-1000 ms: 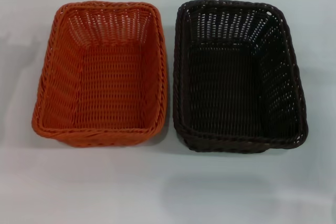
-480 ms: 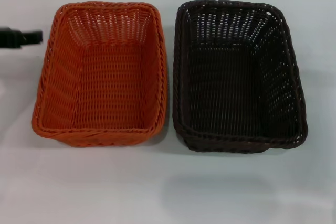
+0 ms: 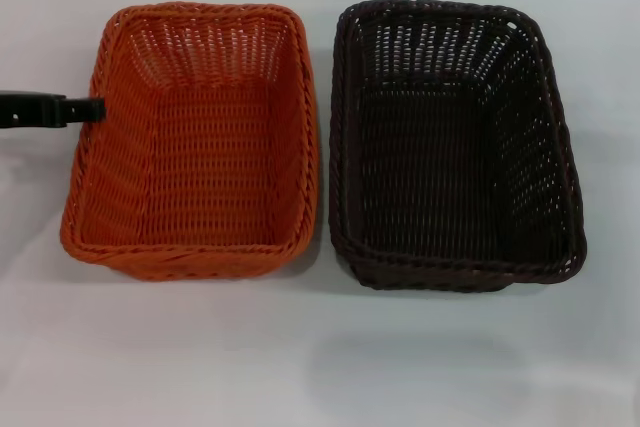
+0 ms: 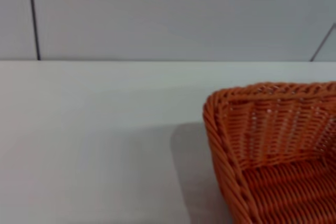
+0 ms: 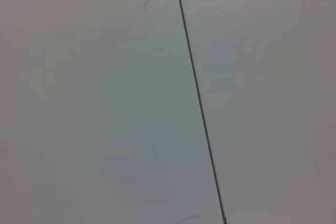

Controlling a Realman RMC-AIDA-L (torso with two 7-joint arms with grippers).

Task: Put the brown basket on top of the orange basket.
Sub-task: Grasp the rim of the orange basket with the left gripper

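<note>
Both baskets sit side by side on the table (image 3: 320, 367).
My left gripper (image 3: 95, 108) touches the orange basket (image 3: 190, 137) rim; its fingers' state I cannot tell; the brown basket (image 3: 450, 142) lies untouched.

No text, label, brand, number or sign can be read in any of the views. The orange basket (image 3: 190, 142) and the brown basket (image 3: 455, 142) show only plain weave, and the white surface (image 3: 320, 357) carries no markings.
</note>
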